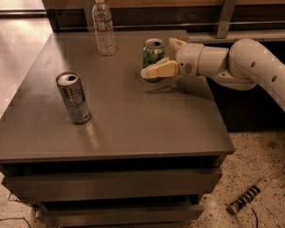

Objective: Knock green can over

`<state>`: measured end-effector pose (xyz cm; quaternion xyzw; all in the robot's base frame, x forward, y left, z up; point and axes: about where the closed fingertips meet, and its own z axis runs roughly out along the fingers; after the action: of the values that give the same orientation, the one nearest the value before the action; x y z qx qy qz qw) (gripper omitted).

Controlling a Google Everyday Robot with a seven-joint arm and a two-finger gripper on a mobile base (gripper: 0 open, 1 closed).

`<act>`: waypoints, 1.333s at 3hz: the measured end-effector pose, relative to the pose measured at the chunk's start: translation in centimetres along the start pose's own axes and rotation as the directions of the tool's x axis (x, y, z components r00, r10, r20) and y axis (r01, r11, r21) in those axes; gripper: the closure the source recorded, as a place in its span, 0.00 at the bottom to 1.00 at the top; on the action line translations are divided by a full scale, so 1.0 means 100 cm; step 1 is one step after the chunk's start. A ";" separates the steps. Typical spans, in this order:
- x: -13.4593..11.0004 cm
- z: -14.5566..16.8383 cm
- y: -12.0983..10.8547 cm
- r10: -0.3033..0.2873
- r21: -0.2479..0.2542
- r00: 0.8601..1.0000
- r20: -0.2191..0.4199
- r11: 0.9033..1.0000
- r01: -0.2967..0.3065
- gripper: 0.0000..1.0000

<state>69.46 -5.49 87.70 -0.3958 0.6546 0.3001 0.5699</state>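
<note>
The green can (153, 50) stands upright at the back middle of the grey table (133, 127), its silver top showing. My gripper (158, 57) reaches in from the right on a white arm (256, 68) and is open. One pale finger (157, 71) lies across the front of the can's lower part, and the other finger (175, 43) sticks out behind and to the right of the can. The can sits between the two fingers. I cannot tell whether a finger touches it.
A silver-grey can (73, 97) stands upright at the left front of the table. A clear plastic water bottle (103, 26) stands at the back left. A wooden wall runs behind the table. A power strip (249, 201) lies on the floor at right.
</note>
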 end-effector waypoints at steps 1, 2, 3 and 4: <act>-0.001 0.003 0.002 -0.003 -0.006 1.000 0.001 1.000 0.003 0.32; -0.002 0.005 0.004 -0.003 -0.011 1.000 0.001 1.000 0.003 0.62; -0.002 0.007 0.005 -0.003 -0.015 1.000 0.002 1.000 0.003 0.85; -0.003 0.010 0.007 -0.003 -0.019 1.000 0.002 1.000 0.003 1.00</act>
<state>69.36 -4.27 87.75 -0.4021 0.6503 0.3060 0.5673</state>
